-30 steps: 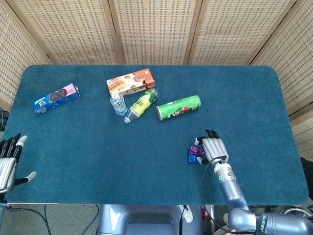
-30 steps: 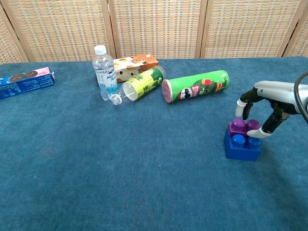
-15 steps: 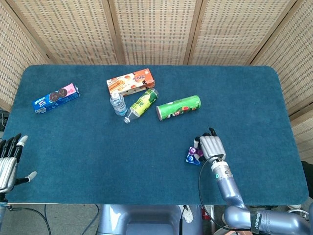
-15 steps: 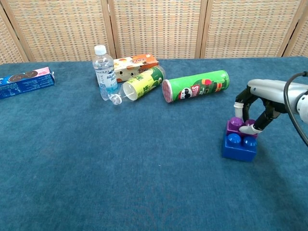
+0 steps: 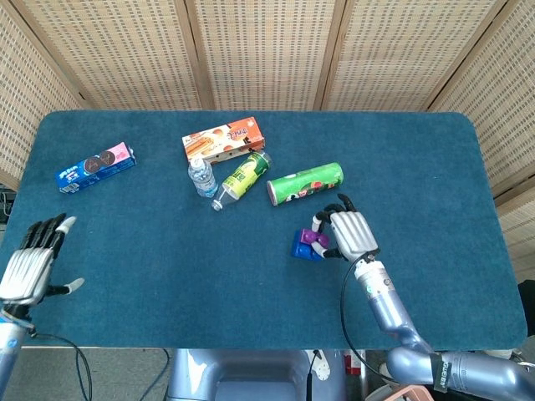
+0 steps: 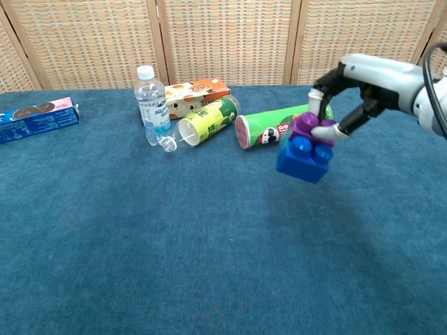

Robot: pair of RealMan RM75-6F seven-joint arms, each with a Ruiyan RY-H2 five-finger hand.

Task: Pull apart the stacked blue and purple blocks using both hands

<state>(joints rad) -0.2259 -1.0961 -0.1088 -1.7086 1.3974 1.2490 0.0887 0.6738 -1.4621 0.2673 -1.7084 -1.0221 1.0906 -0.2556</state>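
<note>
Above the blue table (image 5: 418, 167), a little right of its middle, the right hand (image 5: 349, 235) (image 6: 363, 77) holds the stacked pair of blocks clear of the cloth. Its fingertips (image 6: 328, 130) pinch the purple block (image 6: 305, 126) (image 5: 312, 237), which sits on top of the blue block (image 6: 304, 158) (image 5: 304, 249); the two are joined and tilt slightly in the chest view. Just behind them lies a green chip can (image 5: 305, 183) (image 6: 279, 124) on its side.

At the near left edge of the table, the left hand (image 5: 33, 263) shows only in the head view, fingers spread and holding nothing, well apart from the blocks.

Further back, left of the chip can, a yellow-green canister (image 5: 245, 175) (image 6: 206, 119) lies on its side beside a small water bottle (image 5: 201, 178) (image 6: 151, 102) that stands upright, with an orange snack box (image 5: 223, 139) (image 6: 196, 93) behind them. A blue and pink cookie pack (image 5: 95, 166) (image 6: 36, 118) lies far to the left.
</note>
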